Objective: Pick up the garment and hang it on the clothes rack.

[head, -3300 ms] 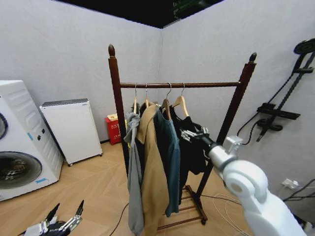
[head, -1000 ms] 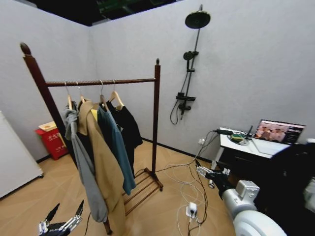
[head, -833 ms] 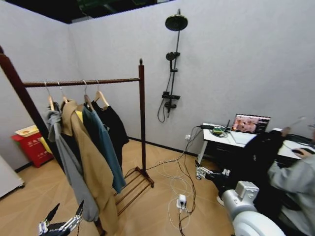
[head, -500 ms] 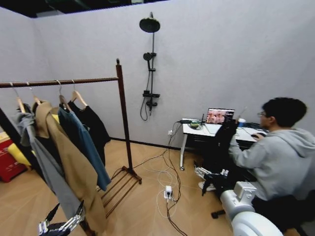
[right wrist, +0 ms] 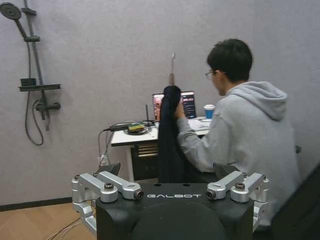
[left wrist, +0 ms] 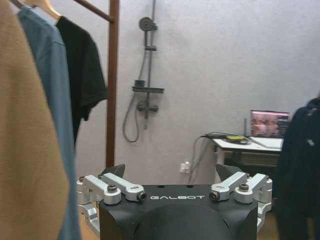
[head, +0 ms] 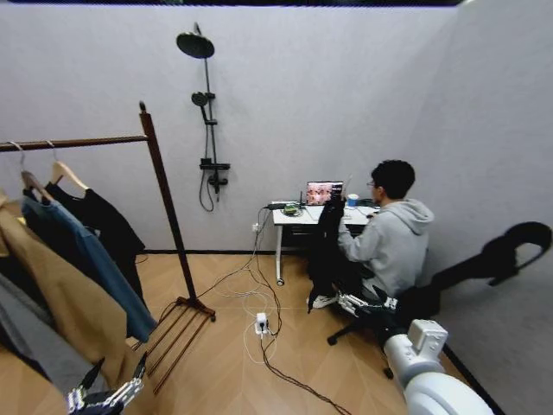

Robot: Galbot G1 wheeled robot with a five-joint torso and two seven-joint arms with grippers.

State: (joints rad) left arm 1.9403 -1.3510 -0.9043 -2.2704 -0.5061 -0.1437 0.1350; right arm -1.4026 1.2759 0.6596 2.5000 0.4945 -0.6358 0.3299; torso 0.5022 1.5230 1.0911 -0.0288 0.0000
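Well apart, garment [head: 102, 226] on clothes rack [head: 166, 203], left gripper [head: 108, 389] fingers spread.

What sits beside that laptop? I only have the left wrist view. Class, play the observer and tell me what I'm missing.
Observer: A person in a grey hoodie sits at the desk, holding up a dark garment.
Operator: My left gripper is open and empty. Where is the right one?
Observer: The right gripper is held low in front, facing that person, fingers open.
Operator: Anything on the floor?
Observer: Cables and a white power strip lie between the rack and the desk.
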